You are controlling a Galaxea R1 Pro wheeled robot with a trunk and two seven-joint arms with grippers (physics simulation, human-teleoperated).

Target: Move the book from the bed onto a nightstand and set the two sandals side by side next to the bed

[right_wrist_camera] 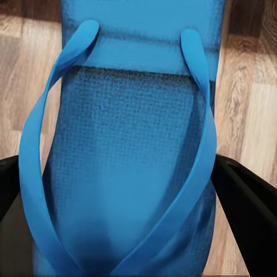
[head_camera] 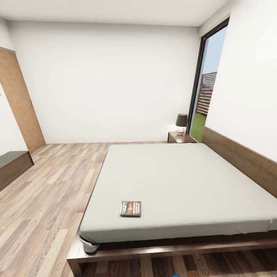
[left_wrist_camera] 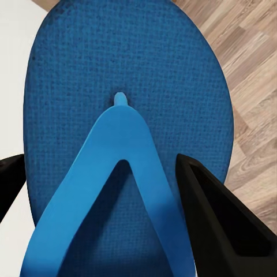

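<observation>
I see the book (head_camera: 130, 208) lying flat near the bed's (head_camera: 184, 184) foot corner, the nightstand (head_camera: 179, 137) by the window. My left fingers (left_wrist_camera: 213, 219) straddle one blue sandal (left_wrist_camera: 127, 69), closed against it; my right fingers (right_wrist_camera: 245, 202) likewise clamp the other sandal (right_wrist_camera: 135, 144) above the plank floor (right_wrist_camera: 254, 98).

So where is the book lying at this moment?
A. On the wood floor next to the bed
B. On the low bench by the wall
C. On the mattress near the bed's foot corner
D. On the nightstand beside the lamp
C: in the head view the book lies flat on the grey mattress of the bed, near its front left corner and far from the nightstand with the lamp.
</observation>
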